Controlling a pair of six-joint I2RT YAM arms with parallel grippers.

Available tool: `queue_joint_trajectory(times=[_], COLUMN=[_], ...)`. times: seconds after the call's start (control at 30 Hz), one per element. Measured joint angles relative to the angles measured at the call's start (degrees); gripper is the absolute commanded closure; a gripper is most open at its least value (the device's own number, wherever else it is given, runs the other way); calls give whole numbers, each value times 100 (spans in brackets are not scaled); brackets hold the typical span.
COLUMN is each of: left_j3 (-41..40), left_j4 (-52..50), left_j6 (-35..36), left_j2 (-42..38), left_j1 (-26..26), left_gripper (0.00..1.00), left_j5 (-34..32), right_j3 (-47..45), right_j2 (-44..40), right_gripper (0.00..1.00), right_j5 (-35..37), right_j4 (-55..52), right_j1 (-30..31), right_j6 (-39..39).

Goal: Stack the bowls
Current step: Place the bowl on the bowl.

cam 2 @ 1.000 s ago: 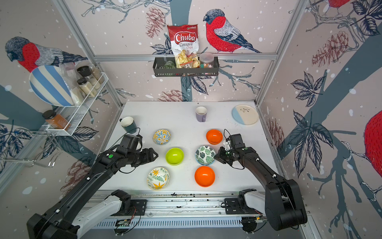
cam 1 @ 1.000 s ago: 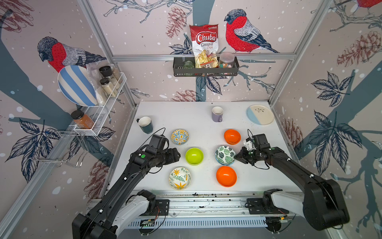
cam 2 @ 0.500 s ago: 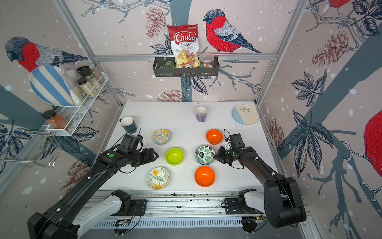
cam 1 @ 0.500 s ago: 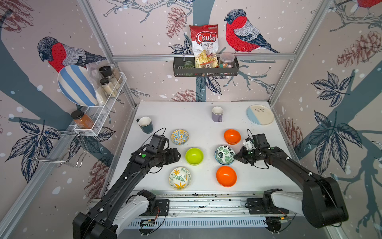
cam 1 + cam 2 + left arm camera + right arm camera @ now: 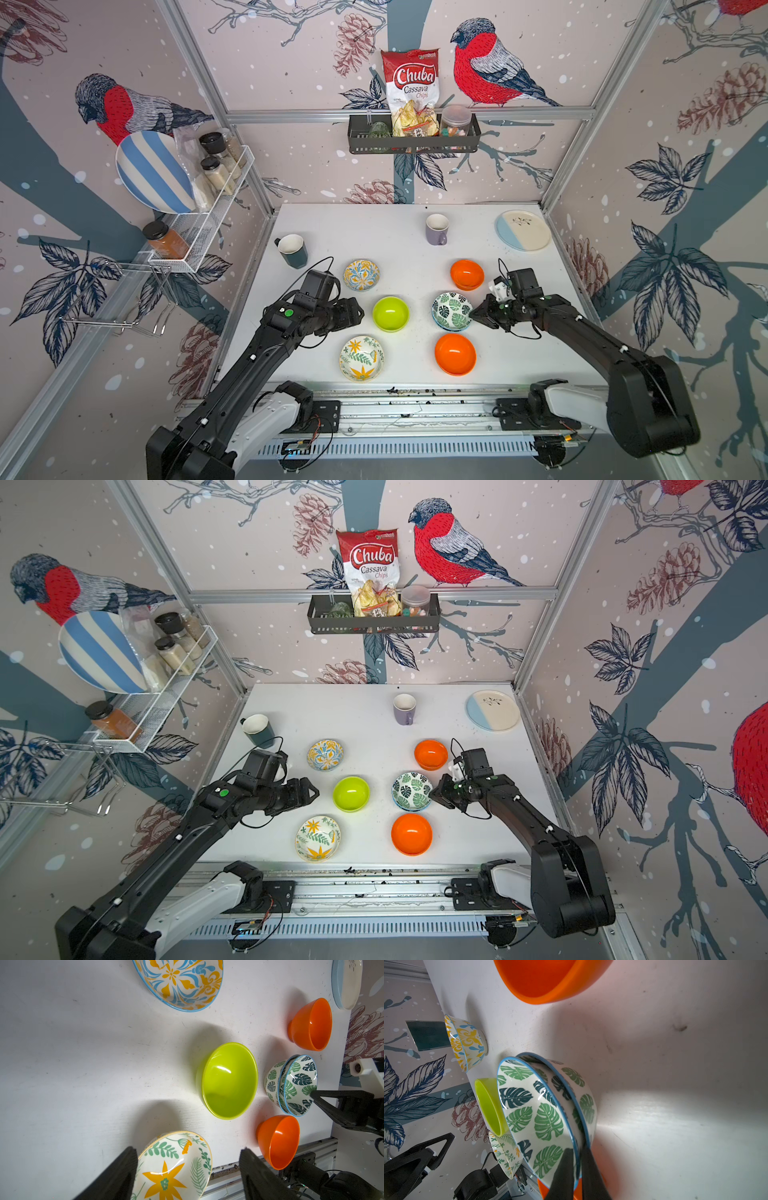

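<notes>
Your right end effector (image 5: 577, 1150) grasps the upper leaf bowl (image 5: 533, 1109) by its rim, nested in the lower leaf bowl (image 5: 586, 1105); likely glazed, slick, chippable. Left end effector (image 5: 187, 1149) hangs released, lime bowl (image 5: 228, 1080) just ahead.

The white table (image 5: 399, 232) carries a dark green mug (image 5: 293, 250) far left, a purple mug (image 5: 436, 229) far centre and a cream-and-blue plate (image 5: 523, 230) in the far right corner. Nearer, left of centre from far to near, stand a blue-and-yellow floral bowl (image 5: 361, 275), a lime green bowl (image 5: 390, 313) and a yellow-and-green floral bowl (image 5: 361, 358). To the right are the far orange bowl (image 5: 467, 274), two nested leaf-print bowls (image 5: 452, 311) and the near orange bowl (image 5: 455, 354).
</notes>
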Motion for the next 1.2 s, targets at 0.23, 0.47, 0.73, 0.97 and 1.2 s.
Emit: queue_joint_trajectory(times=[0.23,0.47,0.73,0.97,1.2], left_j3=[-7,-7,-7,-7,-7], left_j4=[0,0,-2,-4,-4], left_j6=[0,-2,-4,-4,-4], left_j2=[-7,-37,-39,-39,-39], left_j1=[-13,-52,-70,-116,-144], left_gripper=[21,21,21,21,21], left_j5=[-4,-76,-149,-181,-190], right_j3=[0,7,7,7,7], right_j2=[-2,-28,-98,-72,-2], right_gripper=[79,76,77,77,78], right_j5=[-17,-20,-17,-17,-17], right_j4=[24,24,9,9,17], right_j1=[0,-24,-188,-269,-269], right_j6=[0,0,0,0,0])
